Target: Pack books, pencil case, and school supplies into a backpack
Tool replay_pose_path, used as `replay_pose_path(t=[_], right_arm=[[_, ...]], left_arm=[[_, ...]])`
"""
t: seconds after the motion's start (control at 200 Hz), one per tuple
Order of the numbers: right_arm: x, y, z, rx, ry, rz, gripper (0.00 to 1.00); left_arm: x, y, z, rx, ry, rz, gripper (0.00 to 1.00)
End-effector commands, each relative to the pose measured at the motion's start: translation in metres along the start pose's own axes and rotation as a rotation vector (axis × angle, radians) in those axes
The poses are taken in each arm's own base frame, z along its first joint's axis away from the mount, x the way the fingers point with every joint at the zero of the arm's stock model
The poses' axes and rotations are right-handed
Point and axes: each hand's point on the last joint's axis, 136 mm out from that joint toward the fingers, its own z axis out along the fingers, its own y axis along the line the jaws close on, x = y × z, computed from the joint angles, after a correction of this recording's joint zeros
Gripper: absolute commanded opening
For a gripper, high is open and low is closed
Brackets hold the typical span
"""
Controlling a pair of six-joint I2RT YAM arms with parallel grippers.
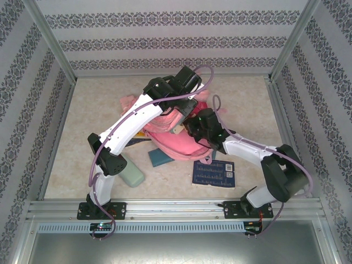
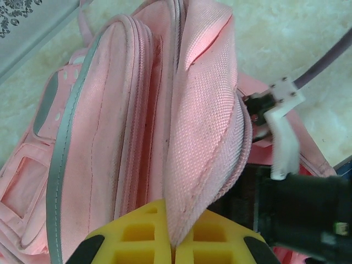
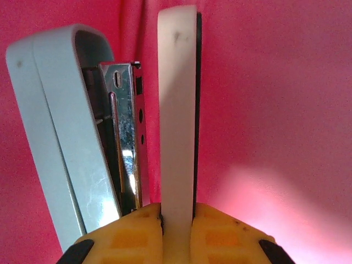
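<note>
Pink backpack point(image 3: 286, 82) fabric surrounds the stapler point(image 3: 110, 126) clamped by the right hand point(image 3: 177, 223).

Beige marbled desk point(image 1: 93, 110). At centre, pink backpack point(image 1: 179, 142). Just beside its near edge, teal-blue book point(image 1: 160, 158). Further right, toward front rail, navy book point(image 1: 213, 173) with white print. Near-left, mint pencil case point(image 1: 132, 175), set aslant.

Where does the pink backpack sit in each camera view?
Top external: backpack at the centre of the table.
Left wrist: backpack left and centre, flap pinched by left end effector.
Right wrist: backpack fabric behind the stapler held by right end effector.
Shared landmark: right arm reaching into its opening.
</note>
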Motion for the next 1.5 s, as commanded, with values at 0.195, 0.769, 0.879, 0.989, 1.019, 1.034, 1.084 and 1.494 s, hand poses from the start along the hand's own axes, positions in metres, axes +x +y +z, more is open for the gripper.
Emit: replay_pose_path(t=[0.195,0.769,0.879,0.989,1.019,1.034,1.084,1.494], right_arm=[[-0.036,0.05,0.041,-0.153,-0.2,0.201,0.0],[-0.05,0.043,0.163,-0.155,-0.346,0.23,0.1],[-0.051,0.044,0.181,-0.173,-0.325,0.222,0.14],[-0.053,0.051,0.189,-0.188,-0.307,0.177,0.31],[-0.053,0.053,0.19,-0.198,-0.299,0.17,0.36],[-0.054,0.055,0.189,-0.208,-0.295,0.168,0.38],[-0.055,0.06,0.184,-0.224,-0.291,0.156,0.45],[-0.058,0.072,0.125,-0.324,-0.24,0.075,0.64]], left_arm=[[-0.063,0.013,-0.062,0.007,-0.295,-0.014,0.0],[-0.097,-0.017,-0.101,0.187,-0.468,-0.053,0.0],[-0.099,-0.018,-0.105,0.196,-0.482,-0.051,0.0],[-0.1,-0.017,-0.104,0.192,-0.482,-0.051,0.0],[-0.099,-0.016,-0.103,0.186,-0.479,-0.052,0.0],[-0.099,-0.016,-0.102,0.182,-0.477,-0.052,0.0],[-0.098,-0.013,-0.1,0.167,-0.47,-0.053,0.0],[-0.09,0.026,-0.078,0.04,-0.415,-0.115,0.0]])
